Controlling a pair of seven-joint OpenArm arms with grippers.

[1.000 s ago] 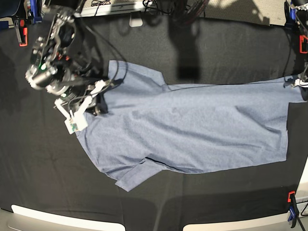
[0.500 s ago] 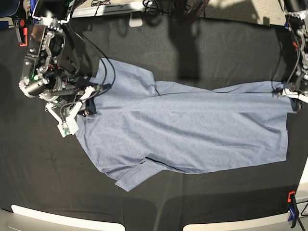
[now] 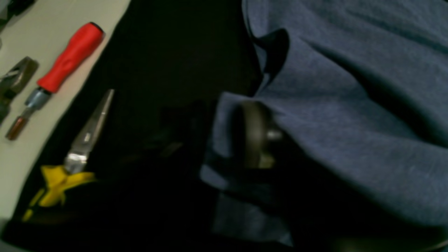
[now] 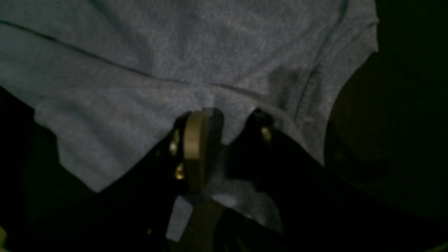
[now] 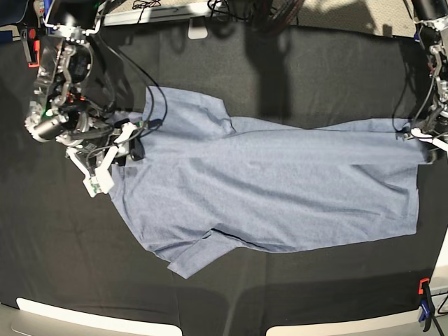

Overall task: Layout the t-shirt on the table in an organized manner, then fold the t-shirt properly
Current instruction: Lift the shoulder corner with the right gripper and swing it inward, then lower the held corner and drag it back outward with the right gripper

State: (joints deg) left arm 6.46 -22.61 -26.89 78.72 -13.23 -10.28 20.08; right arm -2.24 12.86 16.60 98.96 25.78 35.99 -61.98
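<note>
The blue-grey t-shirt lies spread flat across the black table, collar end at the left and hem at the right. My right gripper is at the collar and shoulder edge. In the right wrist view its jaws stand apart with a fold of the t-shirt between them. My left gripper is at the hem's far corner. The left wrist view shows one of its fingers against the cloth edge, the other finger dark and well apart, so it is open.
A red-handled screwdriver on a pale strip beside the table edge and yellow-handled pliers on the black table lie near the left gripper. Clamps sit at the far left corner and near right corner. Cables hang from both arms.
The right arm drew the collar end left and slightly down, while the left arm moved the hem corner left too. Both grippers were shut on the cloth and now have their jaws parted.
</note>
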